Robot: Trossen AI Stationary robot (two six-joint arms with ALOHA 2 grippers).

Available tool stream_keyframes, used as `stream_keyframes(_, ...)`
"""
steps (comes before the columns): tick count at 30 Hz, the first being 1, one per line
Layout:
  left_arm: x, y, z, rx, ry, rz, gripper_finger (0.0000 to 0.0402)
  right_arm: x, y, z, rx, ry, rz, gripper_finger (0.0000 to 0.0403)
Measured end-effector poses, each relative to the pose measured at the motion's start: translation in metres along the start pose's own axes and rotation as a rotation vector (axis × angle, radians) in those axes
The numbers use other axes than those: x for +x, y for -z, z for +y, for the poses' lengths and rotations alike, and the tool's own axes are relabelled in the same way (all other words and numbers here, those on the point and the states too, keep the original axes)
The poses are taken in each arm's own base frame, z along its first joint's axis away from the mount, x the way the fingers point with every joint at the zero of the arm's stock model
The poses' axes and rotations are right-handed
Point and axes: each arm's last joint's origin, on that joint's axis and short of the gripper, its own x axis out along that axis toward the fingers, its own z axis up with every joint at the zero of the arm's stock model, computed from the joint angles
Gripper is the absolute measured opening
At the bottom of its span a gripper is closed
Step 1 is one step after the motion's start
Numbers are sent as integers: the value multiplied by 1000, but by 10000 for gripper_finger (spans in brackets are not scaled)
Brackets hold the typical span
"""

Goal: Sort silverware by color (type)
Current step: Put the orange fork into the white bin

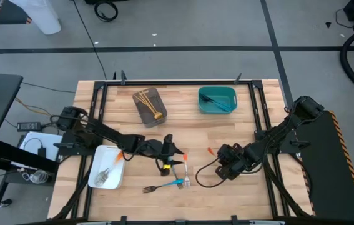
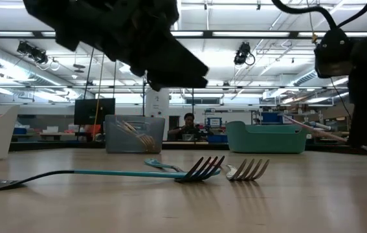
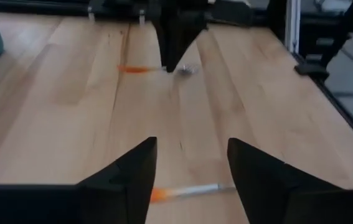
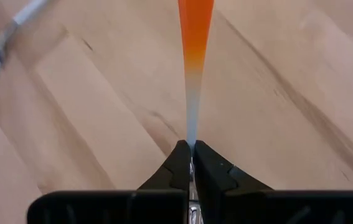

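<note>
- Your left gripper (image 3: 188,171) hangs low over the middle of the table (image 1: 239,134), fingers spread apart and holding nothing — an orange-handled fork (image 3: 185,191) lies flat on the wood between and just under them.
- Your right gripper (image 4: 190,163) is pinched shut on another orange-handled fork (image 4: 195,37), gripping the thin metal neck so the orange handle sticks straight out ahead of the fingers.
- The rest of the silverware is spread about: two blue-handled forks lie close together near the front edge; gold forks sit in the grey tray (image 1: 140,110), blue ones in the teal tray (image 1: 230,95), and a metal piece or two in the white tray (image 1: 97,164).
- Expect these forks to be light, stiff and slick — they lie flush on the wood, so there is little to get under.
- Take hold across the narrow shank or handle, fingers straddling it squarely; a grip near one end will probably let the fork swing or slide out.
- The loose forks by the front edge look close enough together that a careless descent could nudge a neighbour.
</note>
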Motion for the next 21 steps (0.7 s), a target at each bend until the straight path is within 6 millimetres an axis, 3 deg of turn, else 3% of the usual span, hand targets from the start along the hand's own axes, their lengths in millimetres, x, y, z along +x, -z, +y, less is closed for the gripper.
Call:
stream_keyframes(5,15,5,2,-42,1,-96,207,0,-3,3,3,-12,-76,16)
stream_keyframes(14,32,14,12,-115,-173,-232,189,-1,-9,6,18,-8,-256,16)
stream_keyframes(21,50,3,12,-140,-168,-264,188,-2,-15,12,2,-39,-369,16)
